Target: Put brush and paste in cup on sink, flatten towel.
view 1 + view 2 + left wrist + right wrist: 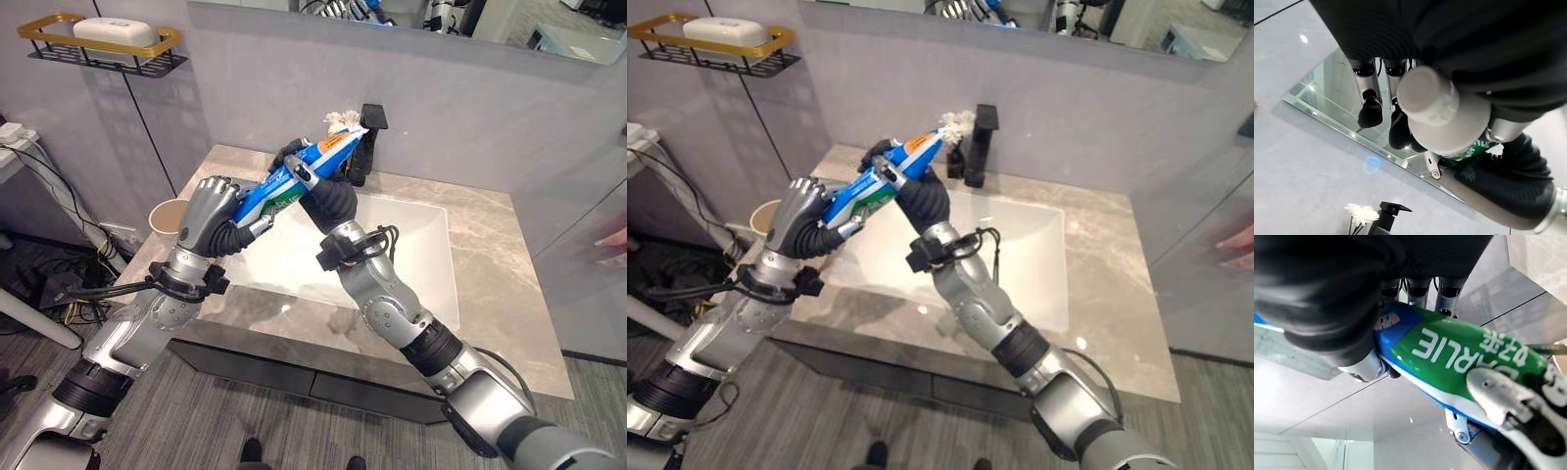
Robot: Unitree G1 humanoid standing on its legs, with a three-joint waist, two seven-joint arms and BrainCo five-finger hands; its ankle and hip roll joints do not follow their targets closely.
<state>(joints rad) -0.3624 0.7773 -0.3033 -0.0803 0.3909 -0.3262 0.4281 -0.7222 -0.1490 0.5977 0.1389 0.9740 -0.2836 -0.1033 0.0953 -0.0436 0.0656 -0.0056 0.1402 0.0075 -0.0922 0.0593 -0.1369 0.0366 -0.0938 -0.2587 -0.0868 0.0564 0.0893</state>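
The white rectangular sink is set in the grey marble counter. Behind the sink stands the black faucet; left of the sink stands the beige paper cup.

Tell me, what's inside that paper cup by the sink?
Nothing can be made out inside the paper cup on the countertop; the left hand covers part of it. The toothpaste tube is outside it, held over the sink by both that hand and the right hand.

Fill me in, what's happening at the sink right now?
Both hands hold the toothpaste tube in the air above the sink: the left hand grips the capped end and the right hand the upper part. The cup stands on the counter's left edge with no tube in it yet.
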